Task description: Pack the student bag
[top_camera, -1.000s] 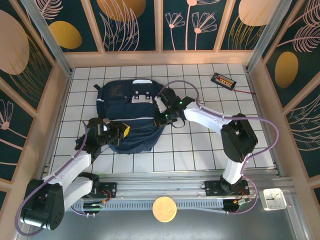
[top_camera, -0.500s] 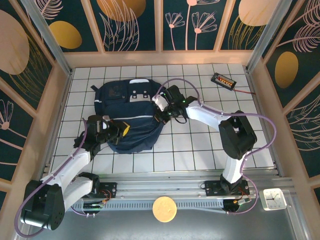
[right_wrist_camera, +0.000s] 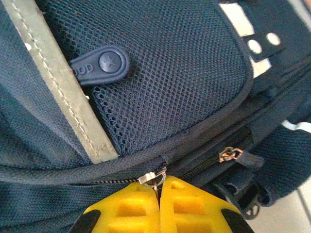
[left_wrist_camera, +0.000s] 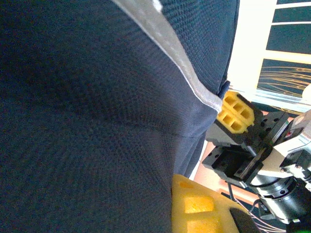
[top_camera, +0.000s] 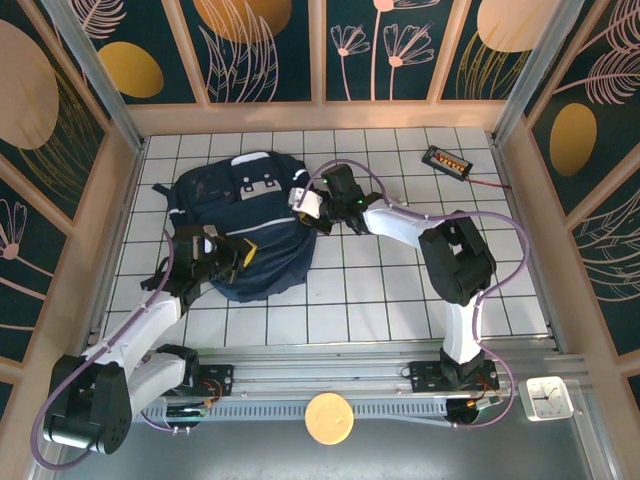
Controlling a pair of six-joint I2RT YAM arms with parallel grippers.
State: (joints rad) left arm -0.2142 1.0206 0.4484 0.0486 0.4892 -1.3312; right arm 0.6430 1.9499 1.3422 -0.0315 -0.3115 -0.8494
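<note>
student bag has a rubber tab reading "OOD" plus a star. right gripper pinches the zipper pull, left gripper is clamped on its fabric.

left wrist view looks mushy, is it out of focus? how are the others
left wrist: student bag fabric too close, soft and dim, top right corner washed out; right wrist: mesh and zipper pull crisp; top external: evenly lit, sharp.
</note>
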